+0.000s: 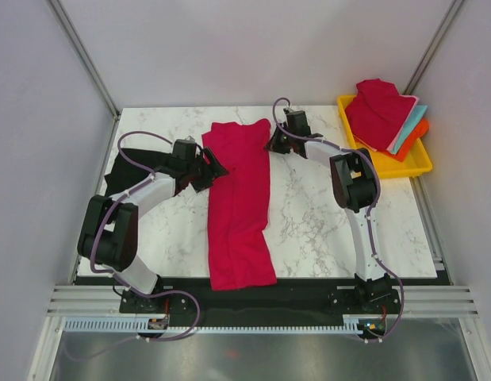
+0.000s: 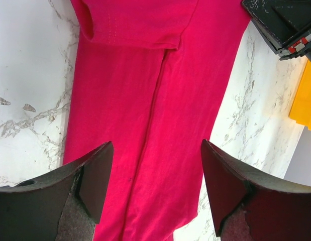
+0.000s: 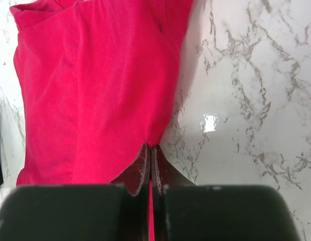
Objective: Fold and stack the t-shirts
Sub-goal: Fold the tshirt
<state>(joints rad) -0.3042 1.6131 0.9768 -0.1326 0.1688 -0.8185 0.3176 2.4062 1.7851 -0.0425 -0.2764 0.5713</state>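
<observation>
From above, the red shirt (image 1: 239, 202) lies as 1 long strip on the surface (image 1: 324, 230), its sides apparently folded in. The left gripper (image 1: 216, 168) is at 1 edge and the right gripper (image 1: 271, 144) at the other. A black shirt (image 1: 120, 171) sits behind the left gripper. A pile of shirts (image 1: 380, 115) fills the tray (image 1: 388, 167) beyond the right gripper, so most work looks left.

Left wrist: the left gripper (image 2: 152, 186) is spread wide over the red shirt (image 2: 160, 100).

Right wrist: the right gripper (image 3: 150, 163) is pinched closed on that shirt's edge.
</observation>
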